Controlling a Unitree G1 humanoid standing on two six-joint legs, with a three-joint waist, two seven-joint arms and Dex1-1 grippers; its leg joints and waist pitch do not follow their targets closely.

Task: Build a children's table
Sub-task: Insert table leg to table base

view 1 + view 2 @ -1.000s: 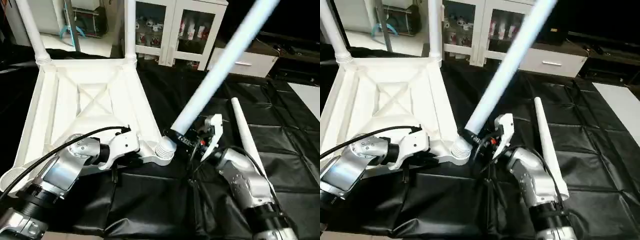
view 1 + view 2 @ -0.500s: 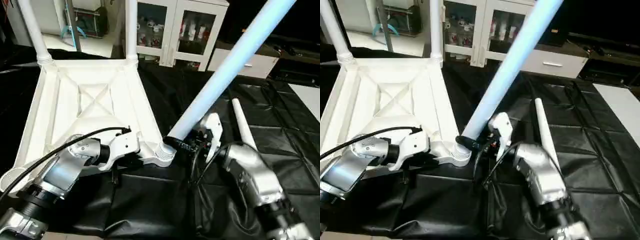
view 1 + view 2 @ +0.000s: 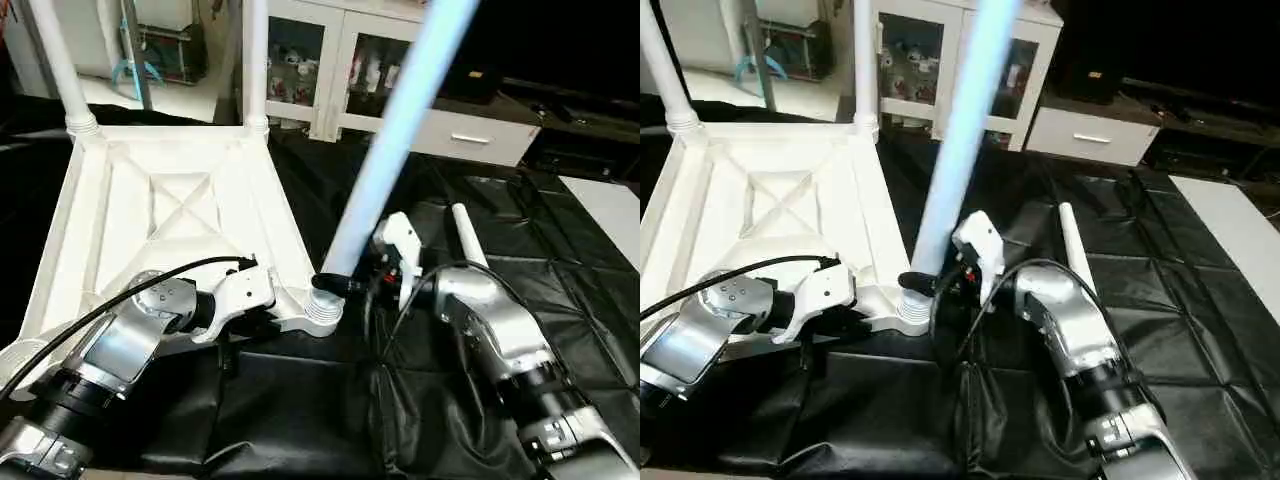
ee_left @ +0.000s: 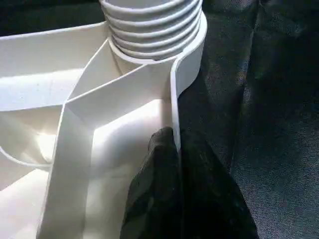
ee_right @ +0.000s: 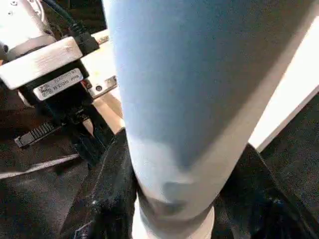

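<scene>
Black sheeting (image 3: 560,250) is covering the floor. At lower centre my right gripper (image 3: 335,284) is clamping a leg (image 3: 395,140) above the tabletop (image 3: 170,215) corner socket (image 3: 322,308); my left gripper (image 4: 172,149) is pinching the tabletop's rim.

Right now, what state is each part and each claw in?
Tabletop: upside down on the black sheet.
Two far legs: upright in their sockets.
Third leg: tilted, base at the near socket.
Fourth leg: lying loose.
Left gripper: shut on the tabletop's rim.
Right gripper: shut on the third leg.
</scene>
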